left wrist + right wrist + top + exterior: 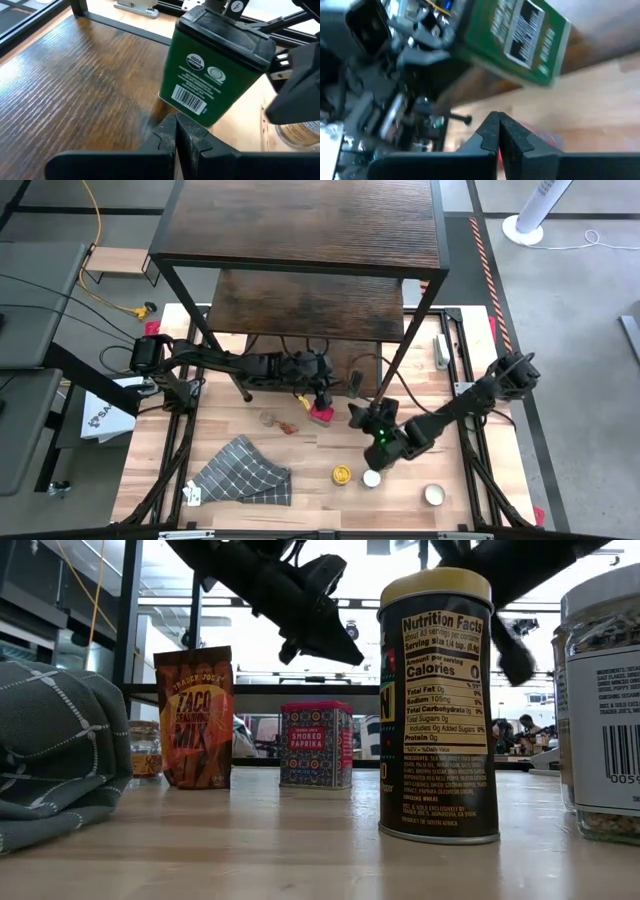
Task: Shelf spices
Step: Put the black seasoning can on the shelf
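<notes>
six spice containers on table, one shelf

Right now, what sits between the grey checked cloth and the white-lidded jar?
Only the yellow-lidded jar, close beside the white-lidded jar; toward the cloth the table is bare, as the high view shows.

A robotics lab or test workshop is indicated. A butcher-block table is mounted on a black metal frame over grey floor, where a yellow cable and striped hazard tape are laid. A white tower fan is stood nearby. Desks and people are seen behind, through large bright windows.
</notes>
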